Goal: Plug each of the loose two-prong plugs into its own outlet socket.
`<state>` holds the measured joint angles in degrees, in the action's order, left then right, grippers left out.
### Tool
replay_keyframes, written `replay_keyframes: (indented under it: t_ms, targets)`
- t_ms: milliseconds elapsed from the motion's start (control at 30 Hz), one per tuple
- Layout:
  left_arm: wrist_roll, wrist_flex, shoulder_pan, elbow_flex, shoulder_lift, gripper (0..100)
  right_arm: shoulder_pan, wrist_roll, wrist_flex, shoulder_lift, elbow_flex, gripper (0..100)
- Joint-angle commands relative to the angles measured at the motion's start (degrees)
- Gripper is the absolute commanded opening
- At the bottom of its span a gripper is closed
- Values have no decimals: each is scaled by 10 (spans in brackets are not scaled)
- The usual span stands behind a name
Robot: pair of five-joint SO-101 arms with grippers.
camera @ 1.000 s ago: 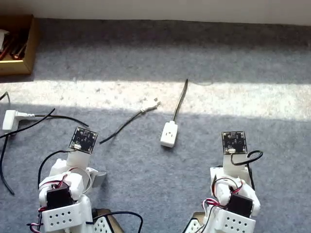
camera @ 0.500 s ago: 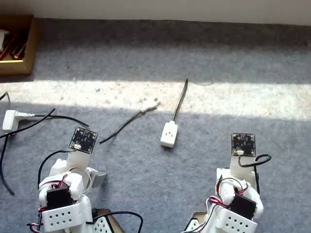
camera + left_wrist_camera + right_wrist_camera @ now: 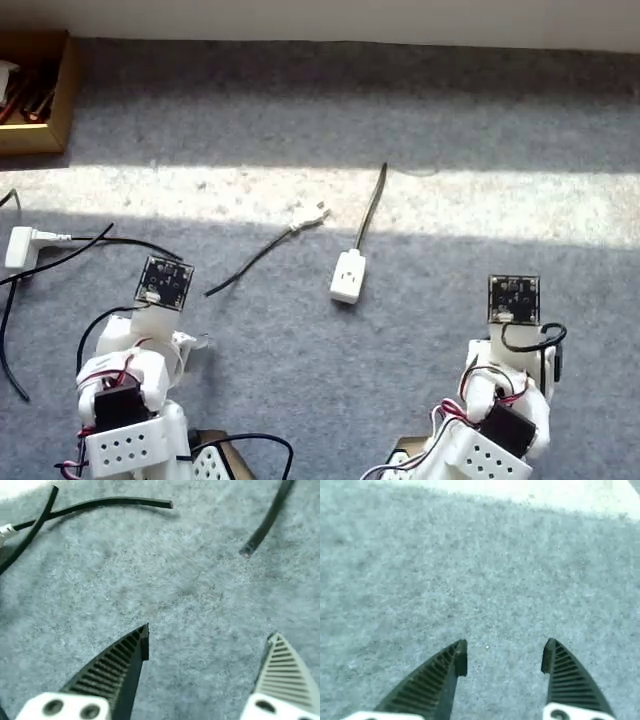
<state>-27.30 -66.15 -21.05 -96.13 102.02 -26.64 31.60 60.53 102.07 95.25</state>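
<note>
Both open, the right claw (image 3: 505,642) swings toward 3 o'clock, away from the socket (image 3: 347,277), while the left claw (image 3: 209,631) edges toward 11, so what looks like the small plug (image 3: 308,216) at the socket's 10 o'clock lies ungrasped on the tabletop (image 3: 300,380).

No words, numbers or signs clear enough to read anywhere.
</note>
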Motion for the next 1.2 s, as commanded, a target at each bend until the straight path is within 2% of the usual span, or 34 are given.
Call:
replay_keyframes:
  t_ms: [0, 100, 233, 367, 500, 600, 733, 833, 933, 1067, 1167]
  targets:
    - [2, 32, 5, 14, 0, 355, 65, -65, 4, -2, -30, 252]
    - [32, -54, 25, 122, -1, 355, 144, -124, 76, -3, -144, 252]
    - [46, -113, 35, 296, -34, 354, 212, -152, 78, -62, -238, 252]
    - [42, -198, 87, 466, -175, 354, 254, -154, 46, -227, -297, 252]
    - [49, -212, 158, 573, -343, 354, 290, -154, -53, -429, -360, 252]
    - [116, -241, 182, 651, -451, 354, 329, -188, -63, -586, -433, 252]
    - [181, -194, 186, 691, -579, 354, 349, -256, -64, -795, -572, 252]
    - [191, -177, 180, 673, -640, 354, 356, -345, -58, -916, -670, 252]
    - [198, -113, 179, 623, -674, 354, 357, -396, -42, -990, -747, 252]
    - [163, -15, 158, 603, -694, 354, 355, -379, -3, -1011, -787, 252]
    - [148, 21, 160, 641, -732, 354, 291, -351, 42, -976, -752, 252]
